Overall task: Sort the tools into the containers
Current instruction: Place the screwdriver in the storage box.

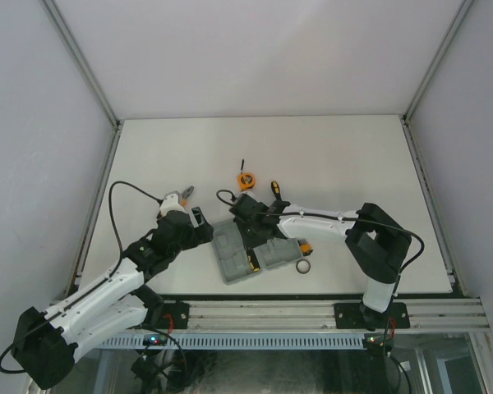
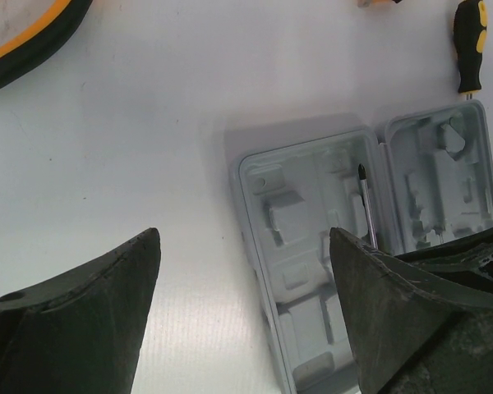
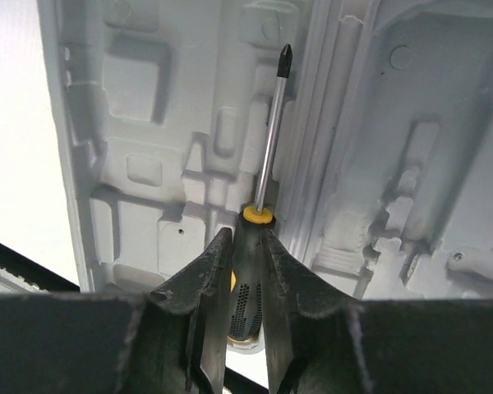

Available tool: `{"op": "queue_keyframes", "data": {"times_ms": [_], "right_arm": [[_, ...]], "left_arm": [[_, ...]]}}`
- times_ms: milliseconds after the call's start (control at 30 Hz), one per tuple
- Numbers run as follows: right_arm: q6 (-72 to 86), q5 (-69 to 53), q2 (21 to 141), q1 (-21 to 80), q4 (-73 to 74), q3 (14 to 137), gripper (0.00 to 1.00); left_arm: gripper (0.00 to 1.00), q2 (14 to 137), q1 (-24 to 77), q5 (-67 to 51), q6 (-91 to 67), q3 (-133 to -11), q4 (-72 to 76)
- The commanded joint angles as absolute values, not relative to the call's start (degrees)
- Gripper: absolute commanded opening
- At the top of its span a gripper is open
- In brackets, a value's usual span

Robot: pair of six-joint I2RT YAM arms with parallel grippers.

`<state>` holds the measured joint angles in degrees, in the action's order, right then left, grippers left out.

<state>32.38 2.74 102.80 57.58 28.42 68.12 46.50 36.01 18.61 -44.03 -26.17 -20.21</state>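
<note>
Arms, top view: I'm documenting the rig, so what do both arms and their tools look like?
Both arms match: the left arm and right arm have white links, bulky black joints and a looping black cable. The left tool and right tool each have two dark wedge-shaped fingers. No markings show.

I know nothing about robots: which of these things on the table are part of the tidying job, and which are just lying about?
Part of the job: grey case, screwdriver in the right gripper, second screwdriver, pliers, tape measure, bit set, small ring.
Just lying about: no loose item visible, only fixtures: table, metal rail.
</note>
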Motion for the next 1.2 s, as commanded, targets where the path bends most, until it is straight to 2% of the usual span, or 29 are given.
{"op": "queue_keyframes", "data": {"times_ms": [0,867,1167], "right_arm": [[31.8,5.0,103.6,58.3,30.1,71.9,0.18],[31.7,4.7,105.1,59.0,33.4,72.9,0.15],[32.2,4.7,107.5,58.9,35.7,72.9,0.06]], "left_arm": [[0.87,46.4,35.6,17.8,-44.7,-25.3,-18.3],[0.86,47.5,35.6,17.4,-44.4,-26.0,-18.2],[0.85,45.6,35.6,17.8,-45.8,-24.3,-18.4]]}}
